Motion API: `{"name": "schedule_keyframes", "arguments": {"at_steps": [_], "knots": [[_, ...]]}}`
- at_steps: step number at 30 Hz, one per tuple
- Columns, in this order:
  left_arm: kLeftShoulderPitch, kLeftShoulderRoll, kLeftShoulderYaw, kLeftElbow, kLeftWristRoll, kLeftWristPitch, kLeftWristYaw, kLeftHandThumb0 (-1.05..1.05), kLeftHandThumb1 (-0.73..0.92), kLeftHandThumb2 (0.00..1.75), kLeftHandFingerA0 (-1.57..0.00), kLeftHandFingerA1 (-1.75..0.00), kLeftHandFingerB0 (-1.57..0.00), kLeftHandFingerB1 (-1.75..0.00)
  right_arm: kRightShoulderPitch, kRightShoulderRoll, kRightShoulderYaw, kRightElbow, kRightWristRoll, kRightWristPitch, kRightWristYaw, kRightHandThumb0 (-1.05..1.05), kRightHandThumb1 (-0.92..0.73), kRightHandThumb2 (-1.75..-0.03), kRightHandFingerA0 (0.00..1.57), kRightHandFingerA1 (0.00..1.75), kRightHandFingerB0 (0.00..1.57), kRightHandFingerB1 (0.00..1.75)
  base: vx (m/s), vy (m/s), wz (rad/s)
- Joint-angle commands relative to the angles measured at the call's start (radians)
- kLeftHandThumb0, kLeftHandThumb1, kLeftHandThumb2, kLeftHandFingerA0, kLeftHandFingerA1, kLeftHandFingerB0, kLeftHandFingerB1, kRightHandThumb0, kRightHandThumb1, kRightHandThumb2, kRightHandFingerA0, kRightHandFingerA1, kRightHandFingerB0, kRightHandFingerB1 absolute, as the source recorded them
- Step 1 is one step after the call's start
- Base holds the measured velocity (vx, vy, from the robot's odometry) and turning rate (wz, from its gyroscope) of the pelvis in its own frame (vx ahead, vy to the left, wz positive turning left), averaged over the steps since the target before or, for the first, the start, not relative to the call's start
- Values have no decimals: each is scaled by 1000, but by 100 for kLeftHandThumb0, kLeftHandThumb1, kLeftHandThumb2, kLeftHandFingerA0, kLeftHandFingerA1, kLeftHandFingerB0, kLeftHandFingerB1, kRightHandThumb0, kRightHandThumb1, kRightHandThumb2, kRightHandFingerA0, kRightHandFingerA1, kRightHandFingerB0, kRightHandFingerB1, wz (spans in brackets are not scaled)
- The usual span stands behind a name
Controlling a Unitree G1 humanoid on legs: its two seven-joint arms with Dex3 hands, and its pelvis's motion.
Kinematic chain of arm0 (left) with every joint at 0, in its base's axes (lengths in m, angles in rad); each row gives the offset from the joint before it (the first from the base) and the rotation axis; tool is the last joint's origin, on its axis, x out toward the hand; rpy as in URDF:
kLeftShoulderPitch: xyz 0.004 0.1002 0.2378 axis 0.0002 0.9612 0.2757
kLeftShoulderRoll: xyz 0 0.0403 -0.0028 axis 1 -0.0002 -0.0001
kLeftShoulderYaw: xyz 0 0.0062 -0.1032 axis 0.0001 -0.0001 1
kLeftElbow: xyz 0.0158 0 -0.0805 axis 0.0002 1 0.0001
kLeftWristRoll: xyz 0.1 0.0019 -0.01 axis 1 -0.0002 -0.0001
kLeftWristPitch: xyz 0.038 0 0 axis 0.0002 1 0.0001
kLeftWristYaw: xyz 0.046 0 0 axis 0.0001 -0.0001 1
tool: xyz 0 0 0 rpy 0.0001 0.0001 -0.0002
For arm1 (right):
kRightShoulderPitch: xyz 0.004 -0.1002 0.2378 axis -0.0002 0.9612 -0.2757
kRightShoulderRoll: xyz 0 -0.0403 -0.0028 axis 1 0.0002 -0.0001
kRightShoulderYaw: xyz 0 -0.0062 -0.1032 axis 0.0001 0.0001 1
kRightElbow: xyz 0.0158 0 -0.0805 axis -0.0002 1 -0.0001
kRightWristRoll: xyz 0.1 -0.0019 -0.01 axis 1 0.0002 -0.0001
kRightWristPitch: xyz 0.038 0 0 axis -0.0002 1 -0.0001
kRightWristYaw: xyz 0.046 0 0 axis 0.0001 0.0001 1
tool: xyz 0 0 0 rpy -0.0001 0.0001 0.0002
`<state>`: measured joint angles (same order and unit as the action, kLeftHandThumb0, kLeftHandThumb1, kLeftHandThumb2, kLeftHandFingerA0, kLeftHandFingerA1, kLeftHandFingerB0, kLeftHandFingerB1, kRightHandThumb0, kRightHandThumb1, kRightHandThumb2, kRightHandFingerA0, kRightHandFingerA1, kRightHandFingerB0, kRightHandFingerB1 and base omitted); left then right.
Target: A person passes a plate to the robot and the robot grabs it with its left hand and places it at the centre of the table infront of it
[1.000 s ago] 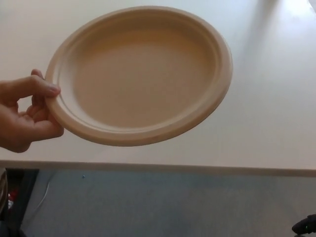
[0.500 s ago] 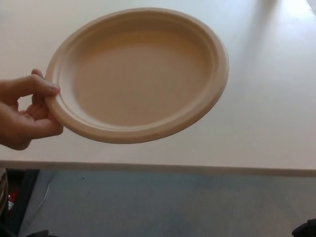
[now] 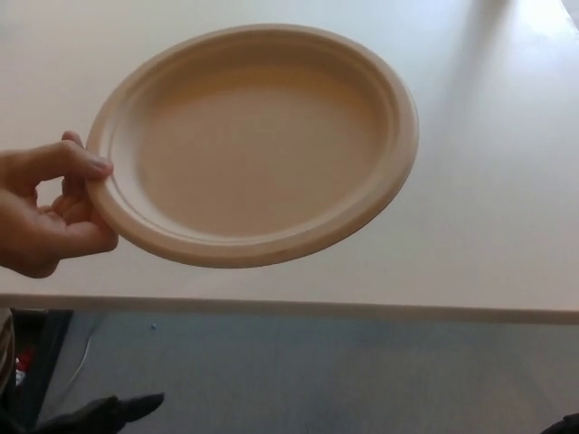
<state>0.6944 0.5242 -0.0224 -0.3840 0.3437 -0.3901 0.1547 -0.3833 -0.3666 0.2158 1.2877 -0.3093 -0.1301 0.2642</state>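
A person's hand (image 3: 41, 212) holds a round tan paper plate (image 3: 258, 145) by its left rim, in the air above the pale table (image 3: 488, 208). The plate is tilted a little, with its hollow side facing up. My left hand (image 3: 99, 414) is a dark shape at the bottom left edge, well below the plate and apart from it, over the floor. Only a black sliver of my right hand (image 3: 565, 425) shows in the bottom right corner.
The table's near edge (image 3: 289, 307) runs across the picture below the plate. Under it lies grey-blue floor (image 3: 317, 380). A dark object (image 3: 27, 362) stands at the far left by the floor.
My left hand has risen into view at the bottom left. My right hand has stayed at the bottom right corner. The plate has dropped slightly in the person's grip.
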Motion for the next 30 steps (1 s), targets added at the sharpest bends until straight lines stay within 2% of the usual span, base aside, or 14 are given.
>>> {"name": "schedule_keyframes", "arguments": {"at_steps": [1,7,9,10,14,15,18,19,23,24,27,28,29,30], "knots": [[155,64,157,-365,-186,-354,-80,-68,49,80,-36,-48,-23,-41,33,-20,-9,12,3,-10,17,-67,-78,-64,68,64,29,43,0,0,0],[165,20,173,-457,-289,-411,-67,-68,44,76,-41,-48,-30,-42,43,-19,-10,12,4,-13,17,-67,-77,-64,67,63,32,43,0,0,0],[166,1,183,-490,-316,-443,-57,-64,52,57,-47,-38,-34,-32,46,-18,-10,13,3,-7,17,-66,-80,-64,67,63,34,43,0,0,0],[154,-6,178,-481,-321,-469,-52,-67,44,76,-41,-48,-31,-42,48,-19,-10,14,4,-10,19,-66,-81,-64,68,63,34,44,0,0,0],[100,-60,175,-486,-303,-518,-23,-68,48,80,-40,-47,-29,-43,48,-25,17,15,-24,-25,18,-65,-84,-65,66,60,32,43,0,0,0],[78,-81,184,-503,-289,-524,-15,-64,62,58,-45,-34,-36,-31,48,-24,9,16,-15,-21,22,-65,-83,-65,67,61,32,43,0,0,0],[-1,-121,106,-497,-325,-581,0,-42,57,57,-50,-40,-45,-34,45,-18,-8,16,5,4,24,-66,-79,-64,67,63,32,44,0,0,0],[21,-93,57,-544,-395,-528,-19,-23,53,57,-71,-44,-57,-39,47,-20,-3,13,0,-2,21,-65,-81,-64,67,62,33,43,0,0,0],[160,23,40,-661,-600,-435,-73,-50,62,60,-84,-51,-38,-33,49,-23,-2,18,-3,1,19,-64,-80,-64,68,62,35,42,0,0,0],[138,34,42,-663,-613,-430,-70,-59,55,87,-66,-61,-30,-46,50,-23,-3,18,-3,0,15,-64,-80,-64,70,63,36,42,0,0,0],[108,79,69,-663,-627,-420,-34,-58,57,89,-69,-65,-27,-46,50,-22,-10,20,5,5,22,-64,-80,-64,69,63,34,42,0,0,0],[9,28,88,-663,-577,-356,2,-57,59,92,-49,-60,-25,-46,50,-23,-8,19,3,5,22,-64,-80,-64,67,62,34,41,0,0,0],[-118,-43,166,-646,-445,-299,23,-48,47,55,-26,-32,-31,-32,51,-25,-2,19,-4,-2,25,-64,-83,-65,68,63,33,42,0,0,0],[-182,-81,219,-632,-363,-276,25,-48,47,55,-26,-32,-31,-32,51,-27,3,19,-8,-6,27,-64,-83,-65,68,63,33,42,0,0,0]]}}
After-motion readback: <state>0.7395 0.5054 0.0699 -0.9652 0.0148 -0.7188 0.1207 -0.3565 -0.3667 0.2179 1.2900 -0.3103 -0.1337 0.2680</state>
